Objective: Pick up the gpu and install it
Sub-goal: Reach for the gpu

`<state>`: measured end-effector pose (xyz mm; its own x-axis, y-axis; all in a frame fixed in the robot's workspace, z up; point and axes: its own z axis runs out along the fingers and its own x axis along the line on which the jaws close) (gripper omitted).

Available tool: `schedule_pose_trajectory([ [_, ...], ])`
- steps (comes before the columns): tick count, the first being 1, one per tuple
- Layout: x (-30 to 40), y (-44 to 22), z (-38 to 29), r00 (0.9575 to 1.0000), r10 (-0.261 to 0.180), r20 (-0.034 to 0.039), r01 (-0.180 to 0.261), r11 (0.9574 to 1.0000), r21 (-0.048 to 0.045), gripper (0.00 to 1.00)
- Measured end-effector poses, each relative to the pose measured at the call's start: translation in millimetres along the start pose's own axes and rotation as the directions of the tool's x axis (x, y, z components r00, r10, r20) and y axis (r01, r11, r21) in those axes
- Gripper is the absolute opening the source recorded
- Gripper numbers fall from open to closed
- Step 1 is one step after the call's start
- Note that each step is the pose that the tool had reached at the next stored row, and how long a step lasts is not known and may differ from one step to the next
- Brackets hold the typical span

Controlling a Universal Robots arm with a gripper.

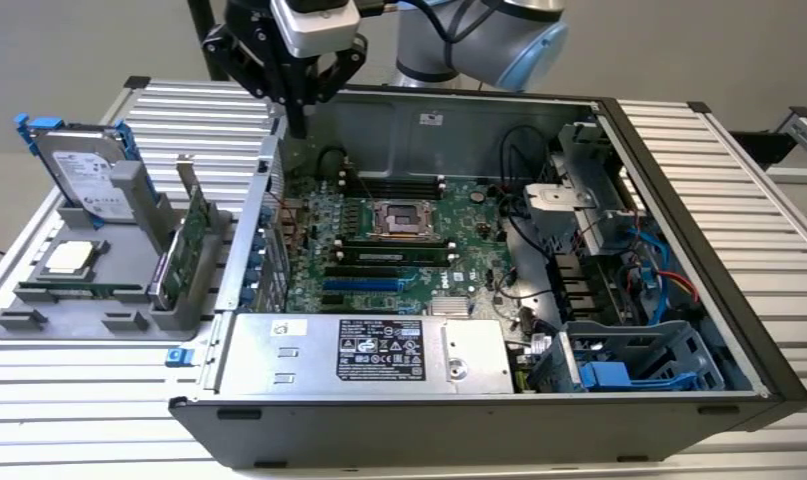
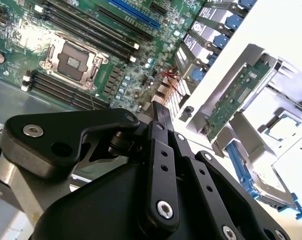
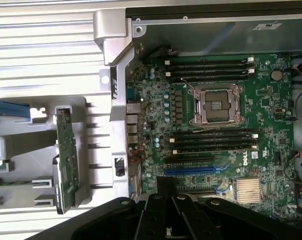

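Gpu [image 1: 194,248] stood edgewise in the grey holder's [image 1: 70,327] slot nearest the case [image 1: 483,425], probably light, stiff and fragile, best pinched along its top edge, while the empty gripper [image 1: 298,115] hung nearby, closed.

Power supply label [image 1: 383,351] — print illegible, nothing readable

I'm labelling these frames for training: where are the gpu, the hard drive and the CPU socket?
gpu [image 1: 195,240], exterior view, on its green board face.
hard drive [image 1: 86,170], exterior view, on its silver labelled face.
CPU socket [image 3: 214,104], first wrist view, on the socket's open centre.
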<state>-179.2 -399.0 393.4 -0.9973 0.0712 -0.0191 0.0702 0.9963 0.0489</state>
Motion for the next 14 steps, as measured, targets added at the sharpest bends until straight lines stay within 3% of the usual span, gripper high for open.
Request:
schedule_pose_trajectory([
  [14,8.0,-0.6,-0.2,1.0000,0.000,0.0000,0.000,1.0000,0.0000,0.00],
])
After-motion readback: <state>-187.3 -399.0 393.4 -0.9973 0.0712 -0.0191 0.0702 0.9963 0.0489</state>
